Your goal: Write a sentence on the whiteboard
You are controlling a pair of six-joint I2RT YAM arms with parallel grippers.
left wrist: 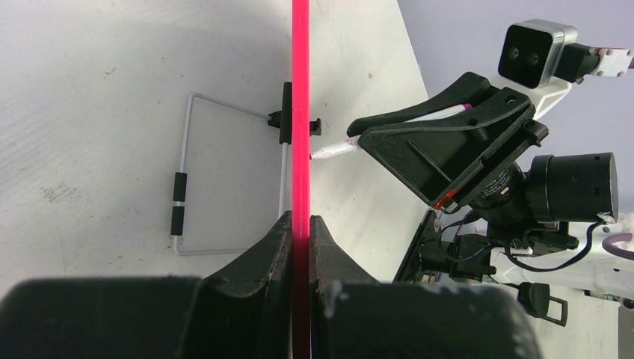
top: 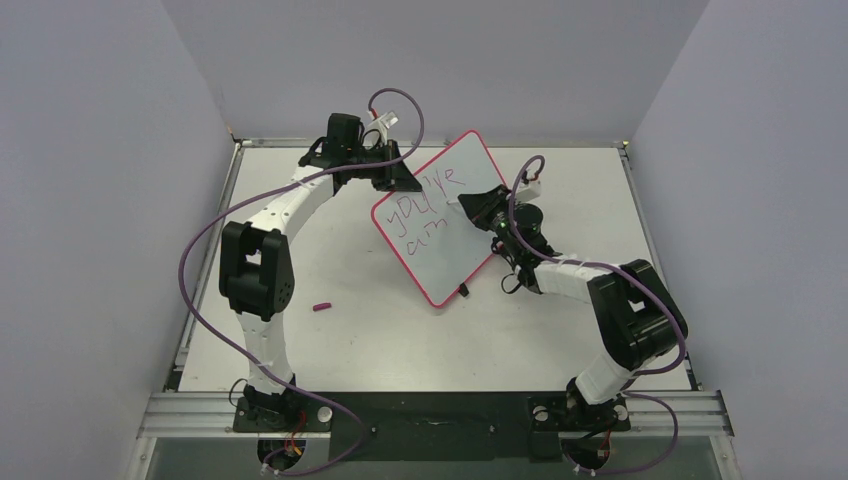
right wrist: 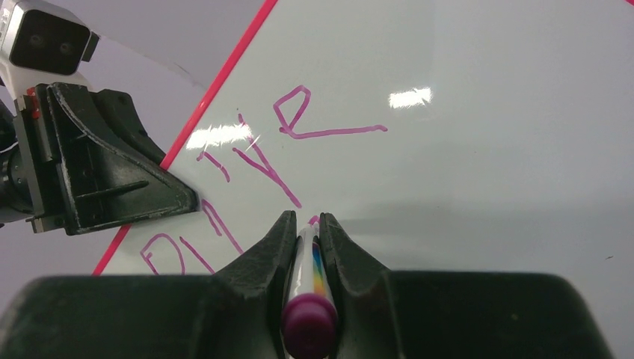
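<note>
Jaws on the left pinched shut on the red rim of the whiteboard (top: 452,255), holding it tilted up from the table (top: 380,340), writing face turned toward the right arm. Jaws on the right clamped shut around the marker pen (right wrist: 307,269), long axis straight ahead, tip meeting the face just beside the sentence (right wrist: 299,134). Two lines of lettering begun, the second barely started; likely much left to write. Next stroke probably sideways along that second line, pressed lightly, since held by one edge only. Small purple cap (top: 321,307) on the table, well apart.
</note>
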